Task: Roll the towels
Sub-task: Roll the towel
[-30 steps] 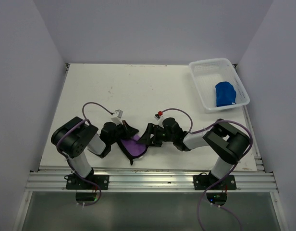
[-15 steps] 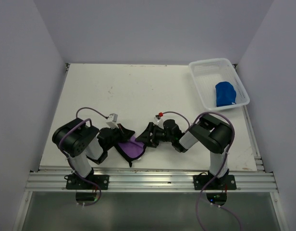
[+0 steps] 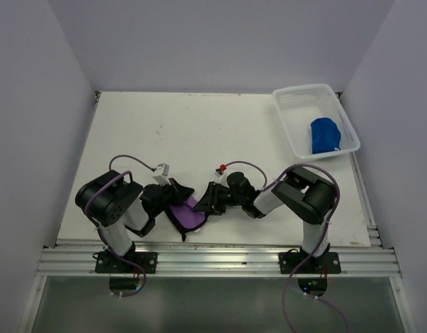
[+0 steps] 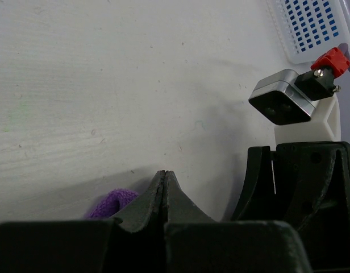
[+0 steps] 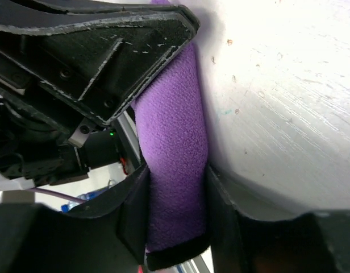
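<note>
The purple towel (image 3: 188, 211), with a black edge, lies near the table's front edge between my two grippers. My right gripper (image 3: 208, 202) is closing on a thick fold of it; in the right wrist view the purple towel (image 5: 174, 148) fills the gap of the right gripper (image 5: 175, 210). My left gripper (image 3: 177, 197) touches the towel's left side. In the left wrist view the left gripper (image 4: 165, 177) has its fingertips pressed together, with a bit of purple towel (image 4: 111, 203) showing beside them. The blue towel (image 3: 324, 134) lies bunched in the basket.
The white mesh basket (image 3: 288, 132) stands at the back right, and its corner shows in the left wrist view (image 4: 311, 28). The right arm's wrist camera with a red cap (image 4: 294, 99) is close to the left gripper. The table's front rail (image 3: 213, 260) is just in front of the towel.
The right gripper has moved a little left with the towel fold in it, its arm folding in. The left arm drew back slightly. The towel shifted left.
</note>
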`<control>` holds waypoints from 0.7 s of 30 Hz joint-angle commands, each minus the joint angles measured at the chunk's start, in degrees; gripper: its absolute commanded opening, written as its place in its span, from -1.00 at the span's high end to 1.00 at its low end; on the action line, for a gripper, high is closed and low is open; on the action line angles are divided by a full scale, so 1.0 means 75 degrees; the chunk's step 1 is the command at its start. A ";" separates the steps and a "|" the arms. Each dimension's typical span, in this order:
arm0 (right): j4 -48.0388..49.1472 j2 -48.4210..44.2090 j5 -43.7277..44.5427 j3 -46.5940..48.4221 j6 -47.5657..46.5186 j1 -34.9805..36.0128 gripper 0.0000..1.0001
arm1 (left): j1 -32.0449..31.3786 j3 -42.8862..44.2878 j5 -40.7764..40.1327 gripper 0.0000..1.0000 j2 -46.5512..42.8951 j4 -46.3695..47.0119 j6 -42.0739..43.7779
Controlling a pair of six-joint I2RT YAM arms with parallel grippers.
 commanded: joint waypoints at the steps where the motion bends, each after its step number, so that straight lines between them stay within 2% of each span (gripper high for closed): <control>1: -0.1024 -0.0081 0.0241 0.0207 -0.0768 0.0205 0.15 | -0.0031 -0.0068 -0.0263 1.00 -0.0003 -0.0161 0.0377; 4: -0.2730 -0.0665 0.0920 0.0500 -0.1646 0.0486 0.37 | -0.0031 0.0003 -0.0263 1.00 -0.0062 -0.0395 0.0388; 9: -0.4527 -0.1406 0.2675 0.1050 -0.2680 0.1071 0.62 | -0.0031 0.0073 -0.0286 1.00 -0.0179 -0.0630 0.0400; 12: -0.5652 -0.1617 0.3743 0.1484 -0.3138 0.1493 0.93 | -0.0031 0.0248 -0.0146 1.00 -0.0331 -0.0980 0.0354; 13: -0.6223 -0.1641 0.4048 0.1601 -0.3324 0.1599 1.00 | -0.0031 0.0330 -0.0076 0.94 -0.0506 -0.1330 0.0353; 17: -0.7598 -0.1548 0.5806 0.2292 -0.3735 0.2301 1.00 | -0.0031 0.0763 0.0112 0.60 -0.1092 -0.2234 0.0272; 18: -0.8029 -0.1501 0.6435 0.2410 -0.3852 0.2419 1.00 | -0.0031 0.0869 0.0182 0.58 -0.1209 -0.2491 0.0248; 21: -0.8583 -0.1337 0.7305 0.2773 -0.4063 0.2841 1.00 | -0.0042 0.1349 0.0218 0.44 -0.1597 -0.3604 0.0178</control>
